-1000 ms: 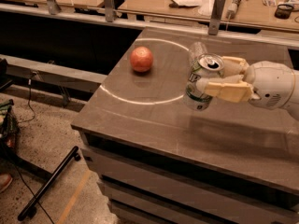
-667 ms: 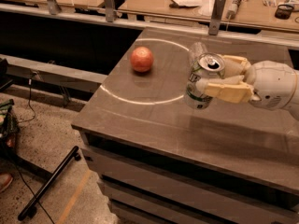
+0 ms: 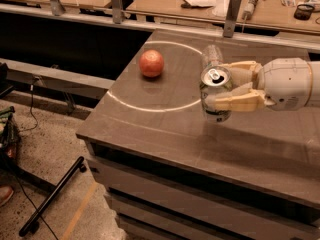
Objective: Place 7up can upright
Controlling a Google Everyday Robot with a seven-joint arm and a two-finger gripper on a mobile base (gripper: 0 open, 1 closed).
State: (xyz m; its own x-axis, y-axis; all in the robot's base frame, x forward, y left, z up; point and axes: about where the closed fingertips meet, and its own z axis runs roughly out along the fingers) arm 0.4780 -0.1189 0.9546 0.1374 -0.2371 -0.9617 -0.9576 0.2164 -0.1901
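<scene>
A speckled concrete floor [image 3: 45,149] fills the seven-to-nine o'clock part of the view, crossed by a black stand leg [image 3: 52,196] and loose cables. Along the twelve o'clock edge run pale wooden workbenches [image 3: 160,1] strewn with papers and small tools, fronted by a rail with upright metal posts [image 3: 116,3].

The centre is taken by a grey table [image 3: 165,134] with drawer fronts below; a thin white circle [image 3: 150,109] is drawn on its top.

From three o'clock the arm's white housing [image 3: 292,84] reaches in over the table. Its gripper [image 3: 220,86] sits just right of the circle, its cream fingers [image 3: 235,103] clamped on the 7up can [image 3: 216,115], one across the can's near side and one across its far side. The can stands close to upright, silver top facing up, low over the tabletop; whether its base touches cannot be told.

A round red-orange fruit [image 3: 151,63] rests inside the circle, at ten o'clock from the can and well apart. A clear plastic bottle [image 3: 211,56] lies just behind the can, at twelve o'clock.
</scene>
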